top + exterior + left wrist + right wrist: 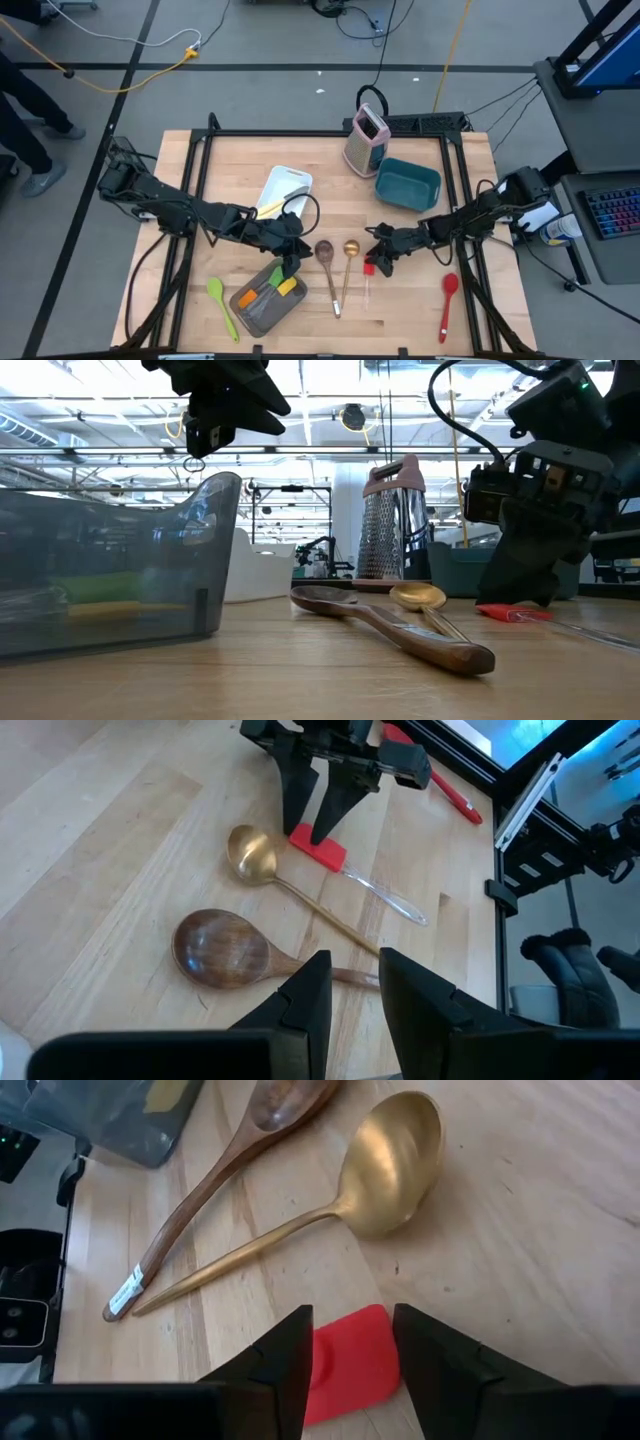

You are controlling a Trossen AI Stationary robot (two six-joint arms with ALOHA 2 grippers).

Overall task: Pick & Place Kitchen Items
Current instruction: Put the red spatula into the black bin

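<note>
Nearest the camera, a wooden spoon (400, 625) and gold spoon (418, 596) are left unsorted on the worktop (410, 310), while the right claw (378, 257) is held apart astride the red spatula (348, 1363), not yet clamped; the left claw (290, 262), empty and slightly apart, is hung above the grey pan (262, 312).

Two dark, matte black six-joint arms reach in from opposite table edges, black cables looping along their segments. The left gripper (291, 262) and right gripper (377, 262) each carry two blocky, wedge-shaped black fingers (300, 1010) with angular, flat-faced tips.
</note>
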